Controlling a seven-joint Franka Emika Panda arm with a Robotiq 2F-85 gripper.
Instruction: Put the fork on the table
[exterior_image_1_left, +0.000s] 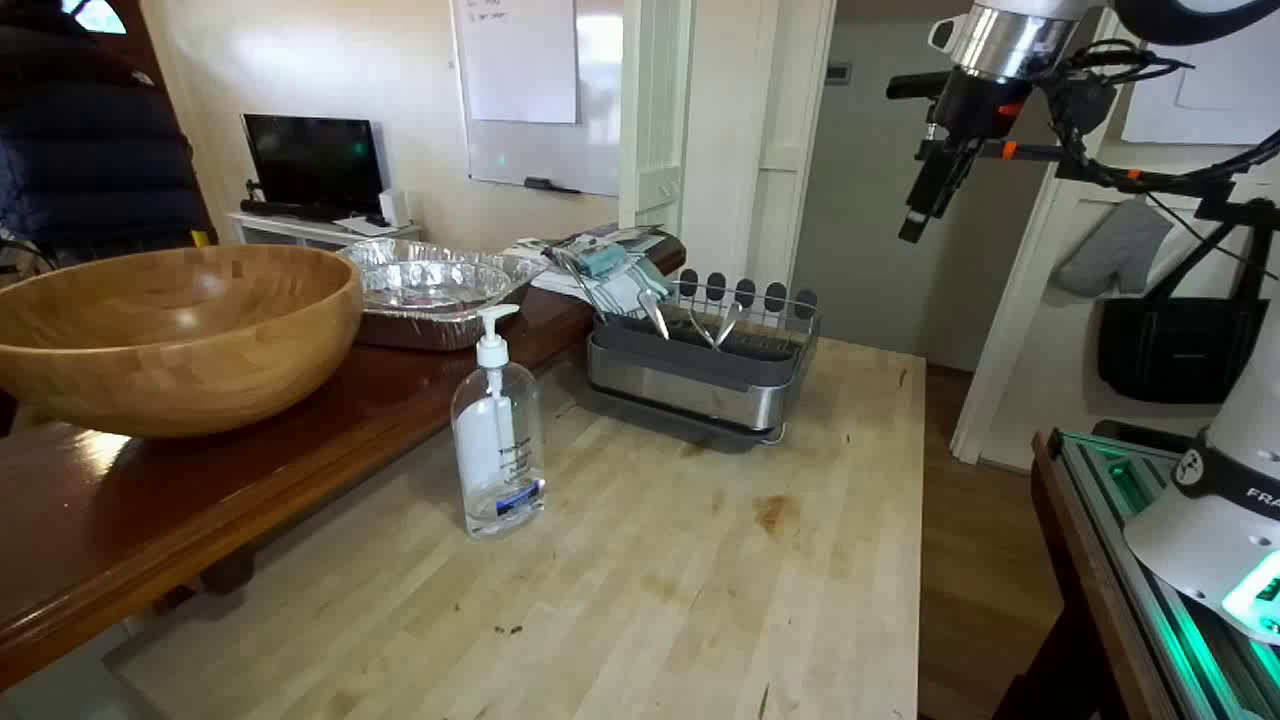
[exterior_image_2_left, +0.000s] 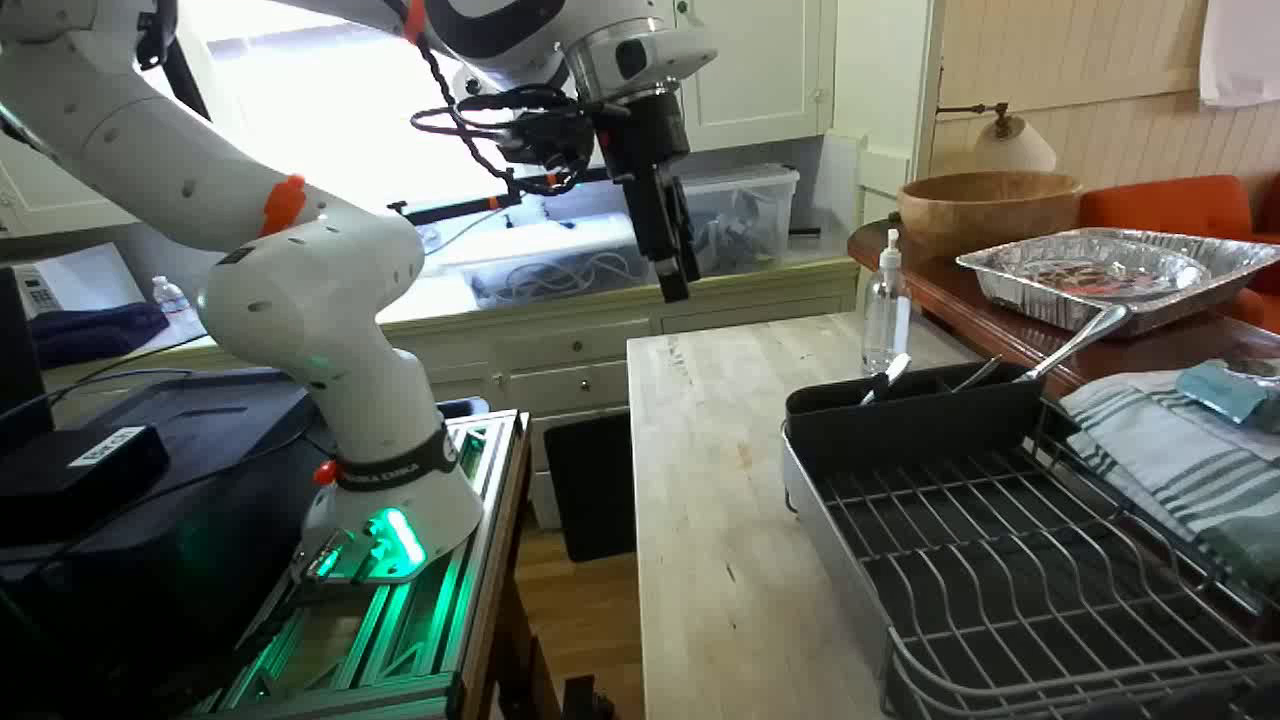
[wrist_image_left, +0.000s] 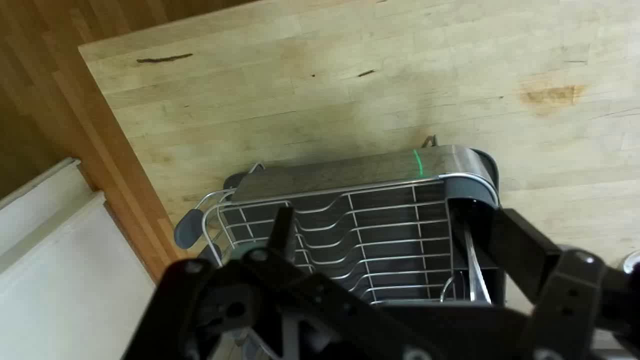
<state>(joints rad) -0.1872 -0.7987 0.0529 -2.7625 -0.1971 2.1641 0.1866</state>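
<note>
Several pieces of metal cutlery stand in the dark cutlery holder (exterior_image_1_left: 690, 362) of a dish rack; the holder also shows in an exterior view (exterior_image_2_left: 920, 425). A long silver handle (exterior_image_2_left: 1080, 342) leans out at one end and a shorter piece (exterior_image_2_left: 888, 376) at the other. In the wrist view a silver piece (wrist_image_left: 476, 272) lies in the holder near one finger. I cannot tell which piece is the fork. My gripper (wrist_image_left: 402, 240) is open with nothing between its fingers. In both exterior views the gripper (exterior_image_1_left: 913, 225) (exterior_image_2_left: 675, 283) hangs high above the wooden table (exterior_image_1_left: 700, 600), apart from the rack.
The wire dish rack (exterior_image_2_left: 1000, 560) stands on the table. A pump bottle (exterior_image_1_left: 500, 450) stands near the raised brown counter (exterior_image_1_left: 420, 400). A wooden bowl (exterior_image_1_left: 180, 340) and foil trays (exterior_image_1_left: 430, 285) are on that counter. Striped towels (exterior_image_2_left: 1170, 430) lie beside the rack.
</note>
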